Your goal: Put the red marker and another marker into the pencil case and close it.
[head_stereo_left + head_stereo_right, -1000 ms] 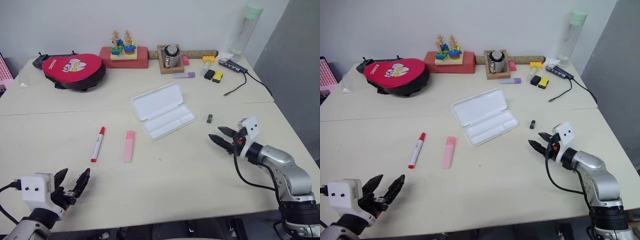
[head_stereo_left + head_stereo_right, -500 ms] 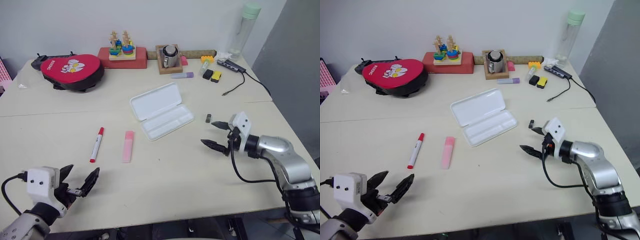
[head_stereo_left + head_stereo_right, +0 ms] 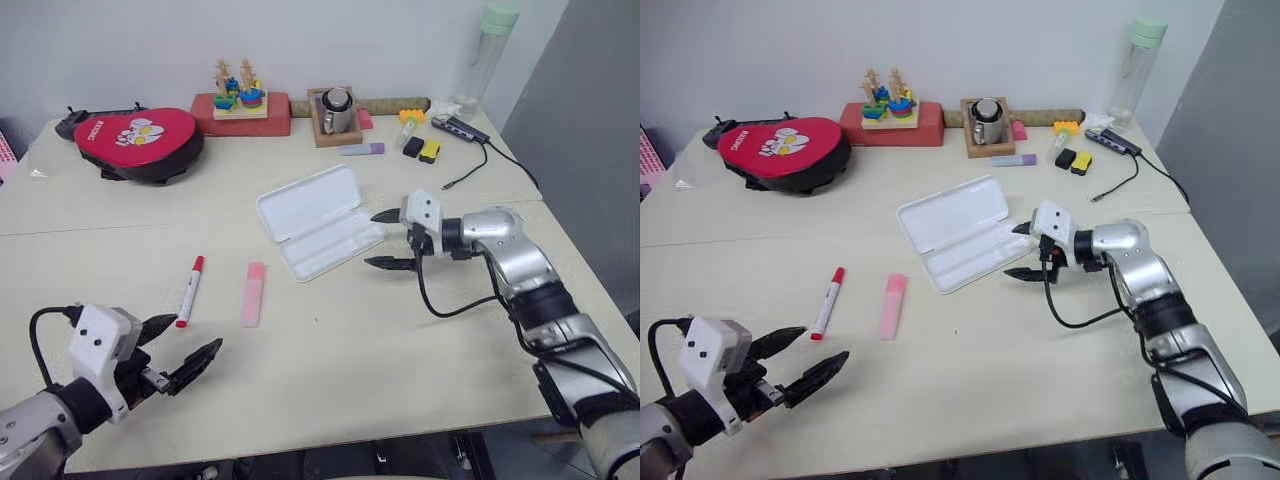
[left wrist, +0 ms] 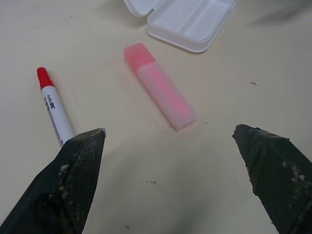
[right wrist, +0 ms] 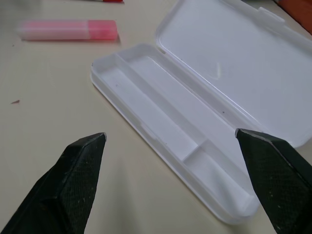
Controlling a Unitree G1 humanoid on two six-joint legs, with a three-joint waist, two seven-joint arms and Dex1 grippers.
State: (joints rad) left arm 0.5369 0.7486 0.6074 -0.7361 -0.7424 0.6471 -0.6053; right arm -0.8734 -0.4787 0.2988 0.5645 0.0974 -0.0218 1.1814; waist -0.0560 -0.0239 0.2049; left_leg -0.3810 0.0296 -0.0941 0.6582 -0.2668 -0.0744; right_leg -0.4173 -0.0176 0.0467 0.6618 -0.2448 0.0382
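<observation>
The red marker point(image 3: 189, 291) lies on the table left of centre, red cap pointing away from me. Just to its right lies the other marker, a flat pink highlighter point(image 3: 252, 294). The white pencil case point(image 3: 305, 200) lies open at mid-table with its tray empty. My right gripper point(image 3: 370, 239) is open at the tray's right end, fingers pointing left, holding nothing. My left gripper point(image 3: 198, 331) is open near the front left, short of both markers. The left wrist view shows the red marker point(image 4: 53, 112) and the highlighter point(image 4: 160, 87) ahead of its fingers. The right wrist view shows the empty case point(image 5: 195, 122).
At the back stand a red pouch point(image 3: 140, 140), a wooden stacking toy point(image 3: 240, 95), a metal cup in a wooden tray point(image 3: 335, 105), a purple marker point(image 3: 362, 150), small yellow and black items point(image 3: 420, 148), a bottle point(image 3: 490, 50) and a cabled hub point(image 3: 465, 130).
My right gripper has swung left from the table's right side to the case's tray, rolling and opening wider. My left gripper has risen, edged toward the markers and opened wider.
</observation>
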